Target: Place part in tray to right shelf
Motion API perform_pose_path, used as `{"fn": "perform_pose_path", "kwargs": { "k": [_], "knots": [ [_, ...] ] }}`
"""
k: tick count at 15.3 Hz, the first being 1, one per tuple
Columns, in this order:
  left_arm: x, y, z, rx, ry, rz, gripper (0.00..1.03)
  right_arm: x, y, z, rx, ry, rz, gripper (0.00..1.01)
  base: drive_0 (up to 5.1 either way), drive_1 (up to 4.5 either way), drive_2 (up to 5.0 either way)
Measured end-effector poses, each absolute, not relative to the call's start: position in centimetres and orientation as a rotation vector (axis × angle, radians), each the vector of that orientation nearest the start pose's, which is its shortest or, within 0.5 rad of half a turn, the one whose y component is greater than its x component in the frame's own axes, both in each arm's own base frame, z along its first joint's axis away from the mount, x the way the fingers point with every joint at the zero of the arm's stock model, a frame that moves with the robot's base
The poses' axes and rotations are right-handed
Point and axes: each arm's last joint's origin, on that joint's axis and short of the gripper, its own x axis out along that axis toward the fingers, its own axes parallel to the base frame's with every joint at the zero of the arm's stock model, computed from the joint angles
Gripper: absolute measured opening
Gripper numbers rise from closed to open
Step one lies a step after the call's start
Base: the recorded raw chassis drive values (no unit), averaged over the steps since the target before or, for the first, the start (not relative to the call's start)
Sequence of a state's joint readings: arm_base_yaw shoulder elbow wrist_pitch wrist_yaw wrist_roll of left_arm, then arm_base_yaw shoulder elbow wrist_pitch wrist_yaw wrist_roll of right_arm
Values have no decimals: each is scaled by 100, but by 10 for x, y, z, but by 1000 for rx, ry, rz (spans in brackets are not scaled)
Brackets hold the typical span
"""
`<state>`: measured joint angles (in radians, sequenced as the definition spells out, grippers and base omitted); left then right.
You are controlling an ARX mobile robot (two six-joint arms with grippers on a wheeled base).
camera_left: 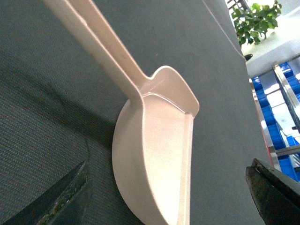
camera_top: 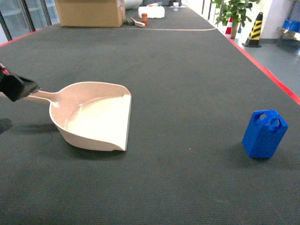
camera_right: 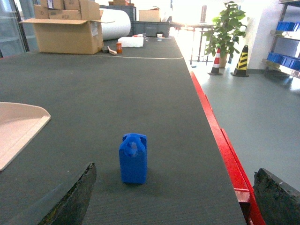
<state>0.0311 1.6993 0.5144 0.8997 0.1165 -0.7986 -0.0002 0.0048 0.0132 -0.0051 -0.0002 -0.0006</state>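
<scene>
The beige tray [camera_top: 96,117] lies flat on the dark table at the left, with its handle pointing left. My left gripper [camera_top: 18,86] is at the end of that handle. In the left wrist view the left gripper [camera_left: 169,161] is open, its fingers wide apart and holding nothing, and the tray's pan [camera_left: 154,154] shows between them. The blue part [camera_top: 265,133] stands upright at the right, far from the tray. Out of the head view, my right gripper [camera_right: 174,168] is open, with the part [camera_right: 133,158] a little ahead and left of its centre. The right shelf is in view.
The table's red edge [camera_right: 220,140] runs close to the right of the part. A steel rack with blue crates [camera_left: 281,117] stands beyond that edge. A cardboard box [camera_top: 89,11], small items, a plant [camera_top: 234,11] and a striped cone [camera_top: 255,30] are far back.
</scene>
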Motion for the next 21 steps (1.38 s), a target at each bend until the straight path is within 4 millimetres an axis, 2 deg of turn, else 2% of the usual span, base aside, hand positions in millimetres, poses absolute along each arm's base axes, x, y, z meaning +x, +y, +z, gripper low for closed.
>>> {"fn": "perform_pose_path", "kwargs": {
  "k": [2,5,6,9,11,13,15,17,18,21],
  "knots": [
    [323,17,117,-889,324,78,98,97,0,167,-1,-4,0,98,0,0,0],
    [362,31,114,-966,288,89,98,97,0,167,-1,-4,0,98,0,0,0],
    [381,35,113,-976,281,88,98,97,0,167,-1,-4,0,98,0,0,0],
    [414,48,108,-1011,268,99,98,97,0,167,-1,-4,0,98,0,0,0],
    [426,60,111,-1043,240,95,98,97,0,167,-1,-4,0,98,0,0,0],
    [427,66,105,-1081,240,75,76,97,0,167,-1,-4,0,98,0,0,0],
    [425,63,97,-1115,272,40,51,97,0,167,-1,-4,0,98,0,0,0],
    [430,63,96,-1137,272,15,28,97,0,167,-1,-4,0,98,0,0,0],
    [431,64,98,-1173,260,-6,20,97,0,167,-1,-4,0,98,0,0,0],
    [419,56,109,-1196,243,-75,18,97,0,167,-1,-3,0,98,0,0,0]
  ]
}}
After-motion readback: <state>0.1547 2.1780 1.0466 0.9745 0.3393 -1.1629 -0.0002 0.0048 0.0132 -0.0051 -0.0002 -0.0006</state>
